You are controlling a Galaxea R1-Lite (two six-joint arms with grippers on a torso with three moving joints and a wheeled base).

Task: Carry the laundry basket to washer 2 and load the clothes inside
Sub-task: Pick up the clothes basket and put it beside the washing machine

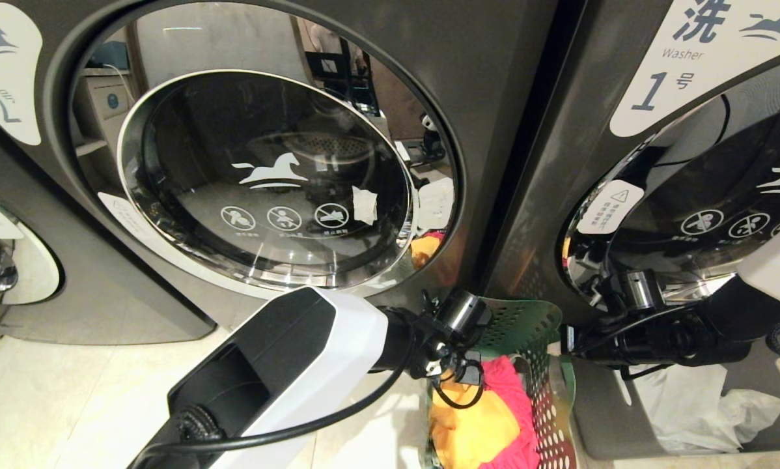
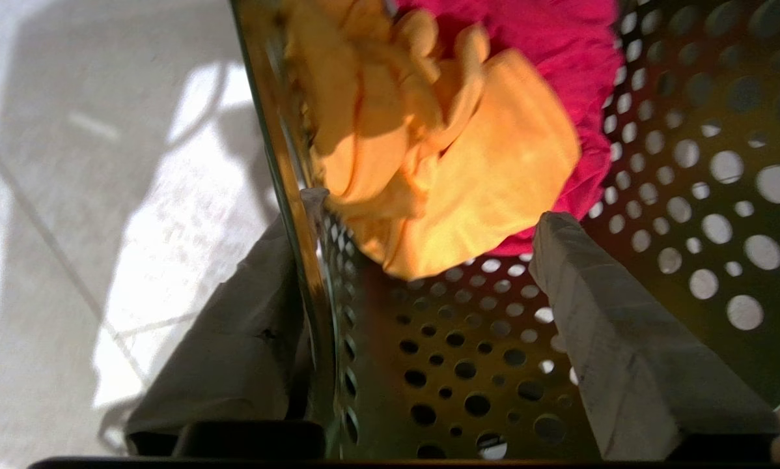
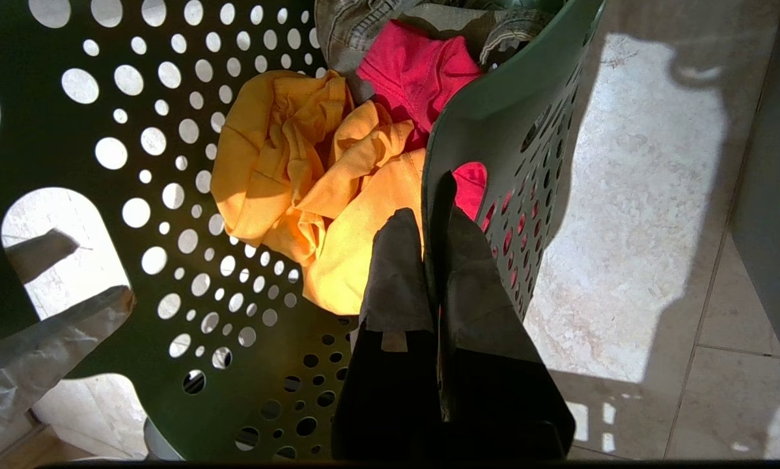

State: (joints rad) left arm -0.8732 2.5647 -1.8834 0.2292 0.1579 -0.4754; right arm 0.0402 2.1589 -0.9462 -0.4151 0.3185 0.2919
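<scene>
Two grippers straddle the basket [image 1: 527,326] rim: left gripper [image 2: 422,273] jaws spread either side of its wall, right gripper [image 3: 432,254] jaws pinching the opposite wall; clothes [image 3: 312,189] lie beyond.

We saw the left arm [image 1: 279,365] as a wedge-shaped forearm shell, white on its upper face and matt black along the flank, with a ribbed black boot at its near end. A black cable [image 1: 312,423] ran in a loose loop beneath it to a black wrist with a silver cylindrical collar [image 1: 463,311]. The left gripper [image 2: 422,273] bore two flat pads wrapped in pale grey tape, one frayed at its tip. The right arm [image 1: 741,306] repeated the scheme: white shell, black wrist, chrome collar, black leads. The right gripper [image 3: 432,228] had dark fingers [image 3: 396,273], with a small tan tape patch below one fingertip.
</scene>
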